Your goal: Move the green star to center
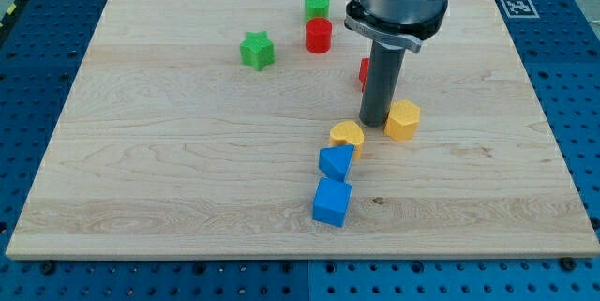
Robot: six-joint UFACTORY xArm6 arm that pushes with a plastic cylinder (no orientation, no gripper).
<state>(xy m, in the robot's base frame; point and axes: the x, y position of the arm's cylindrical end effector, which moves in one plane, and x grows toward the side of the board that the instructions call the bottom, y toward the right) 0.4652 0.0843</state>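
My tip (pixel 374 123) rests on the wooden surface (pixel 169 179) near its middle, just left of the yellow hexagonal block (pixel 402 120) and just above the yellow heart (pixel 346 136). The rod has no fingers, so nothing is grasped. The green star (pixel 256 50) lies well apart, toward the view's upper left. To its right stand the red cylinder (pixel 319 36) and, above that, the green cylinder (pixel 317 6). A red block (pixel 363 73) is mostly hidden behind the rod. Below the yellow heart, a blue block (pixel 336 162) touches it, and a blue cube (pixel 332 202) sits just beneath.
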